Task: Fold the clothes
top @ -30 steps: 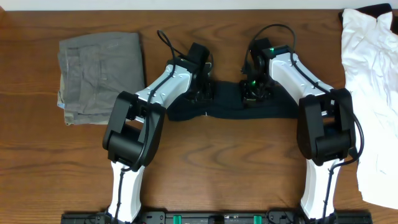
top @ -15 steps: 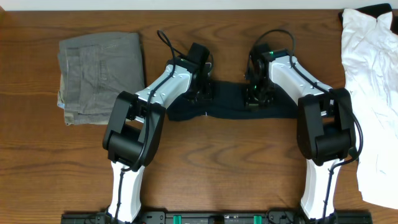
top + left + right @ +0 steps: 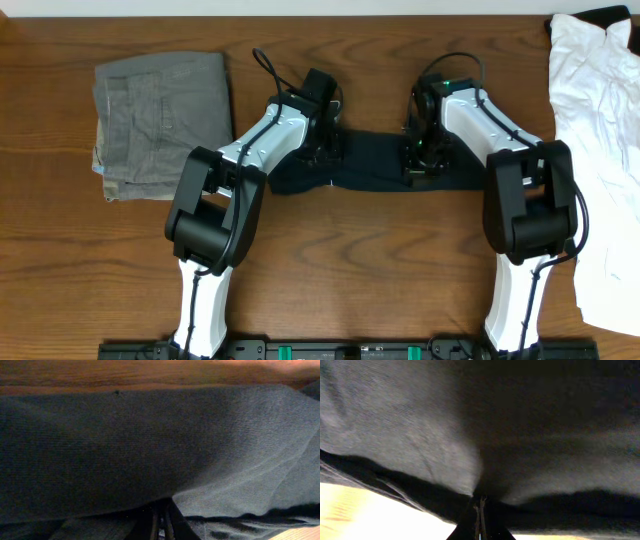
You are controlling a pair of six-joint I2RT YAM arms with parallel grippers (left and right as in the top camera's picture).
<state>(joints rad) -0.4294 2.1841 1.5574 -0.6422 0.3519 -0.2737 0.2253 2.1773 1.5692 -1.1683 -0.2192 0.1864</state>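
Jaws on top of blk T-shirt point(image 3: 375, 172)

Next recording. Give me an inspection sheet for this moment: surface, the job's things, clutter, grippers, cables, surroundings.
Surface: wooden table, brown grain, no spills seen.
Job's things: black T-shirt, lying as a narrow band across the middle, stretched between the two arms.
Clutter: grey-green trousers folded at the far left; white garment crumpled along the right edge. Both lie apart from the T-shirt.
Grippers: left gripper shut on the T-shirt's fabric; right gripper shut but empty, on top of it.
Cables: black cables loop above each wrist, clear of the cloth.
Surroundings: mounting rail at the near edge; otherwise nothing seen.
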